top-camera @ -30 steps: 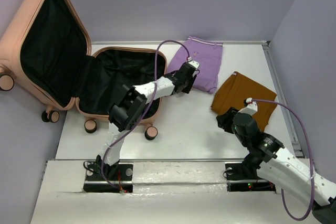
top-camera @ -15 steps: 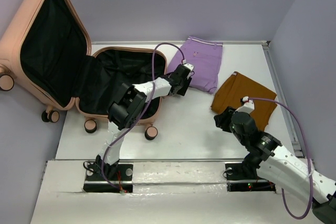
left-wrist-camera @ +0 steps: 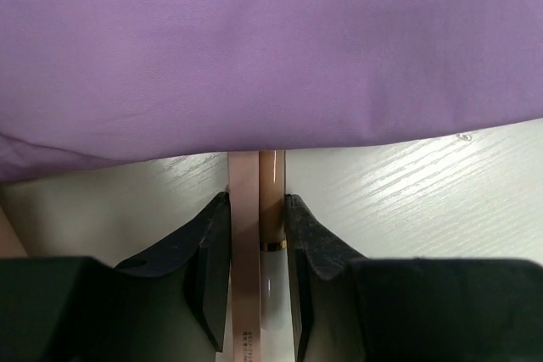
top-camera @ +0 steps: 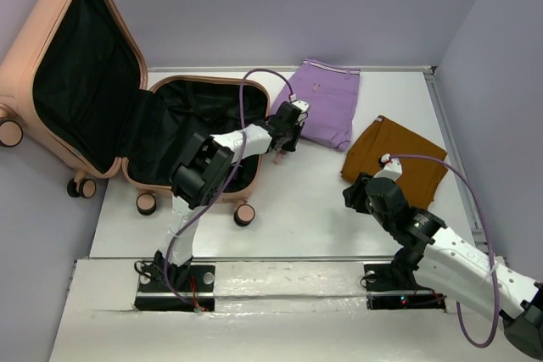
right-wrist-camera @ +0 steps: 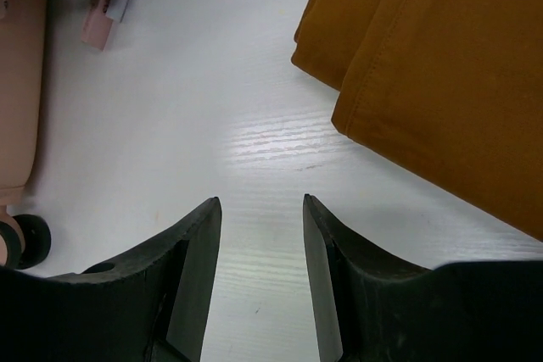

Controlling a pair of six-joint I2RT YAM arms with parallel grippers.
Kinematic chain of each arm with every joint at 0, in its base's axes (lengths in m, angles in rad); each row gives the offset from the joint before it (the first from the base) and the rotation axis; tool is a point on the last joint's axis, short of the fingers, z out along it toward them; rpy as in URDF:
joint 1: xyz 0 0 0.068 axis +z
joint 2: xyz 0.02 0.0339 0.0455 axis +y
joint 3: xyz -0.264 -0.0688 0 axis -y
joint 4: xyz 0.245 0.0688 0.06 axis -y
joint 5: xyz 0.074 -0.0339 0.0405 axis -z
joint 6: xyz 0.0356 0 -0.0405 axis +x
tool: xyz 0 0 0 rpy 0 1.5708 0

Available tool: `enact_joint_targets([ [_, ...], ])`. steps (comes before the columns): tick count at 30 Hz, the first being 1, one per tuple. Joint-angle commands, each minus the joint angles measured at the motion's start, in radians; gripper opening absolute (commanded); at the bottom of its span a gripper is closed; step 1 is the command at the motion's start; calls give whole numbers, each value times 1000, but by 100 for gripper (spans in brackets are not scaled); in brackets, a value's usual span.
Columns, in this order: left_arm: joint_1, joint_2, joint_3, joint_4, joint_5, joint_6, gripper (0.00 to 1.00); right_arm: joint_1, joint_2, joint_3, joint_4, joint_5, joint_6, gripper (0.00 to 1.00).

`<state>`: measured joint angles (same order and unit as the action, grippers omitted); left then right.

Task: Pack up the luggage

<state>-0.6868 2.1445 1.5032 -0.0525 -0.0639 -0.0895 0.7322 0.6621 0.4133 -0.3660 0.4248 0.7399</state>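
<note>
Now left gripper (top-camera: 282, 143) nearer the luggage (top-camera: 19, 61)

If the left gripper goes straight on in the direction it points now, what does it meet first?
Most likely the folded purple cloth garment: it fills the wrist view just beyond the left gripper, whose jaws are shut on a slim pale pink object. Depth is unclear.

one luggage (top-camera: 85, 82), two folded garments (top-camera: 327, 99) (top-camera: 399, 154)
</note>
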Motion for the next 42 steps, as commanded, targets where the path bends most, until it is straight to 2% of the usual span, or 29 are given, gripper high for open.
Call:
enact_joint_targets([
  [1, 4, -49, -58, -1, 55, -39, 11, -4, -9, 51, 62, 0, -33, 49],
  [3, 3, -70, -99, 34, 64, -53, 6, -4, -1, 55, 65, -3, -40, 49],
  [12, 4, -241, -213, 126, 162, -136, 6, -4, -10, 59, 67, -20, -54, 50],
  [23, 3, -368, -291, 141, 160, -173, 6, -4, -32, 65, 55, -20, -63, 51],
  [27, 4, -460, -304, 134, 167, -190, 6, -4, -32, 68, 55, -17, -70, 52],
  [32, 7, -638, -275, 68, 112, -187, 6, -4, -4, 79, 58, -23, -68, 52],
  [35, 16, -728, -261, -6, 6, -182, 6, -4, 7, 73, 73, -29, -65, 52],
  [38, 62, -797, -281, -89, -109, -194, 6, -4, 10, 68, 87, -43, -63, 52],
  [42, 208, -836, -374, -142, -233, -233, 7, -4, 13, 74, 96, -54, -65, 52],
])
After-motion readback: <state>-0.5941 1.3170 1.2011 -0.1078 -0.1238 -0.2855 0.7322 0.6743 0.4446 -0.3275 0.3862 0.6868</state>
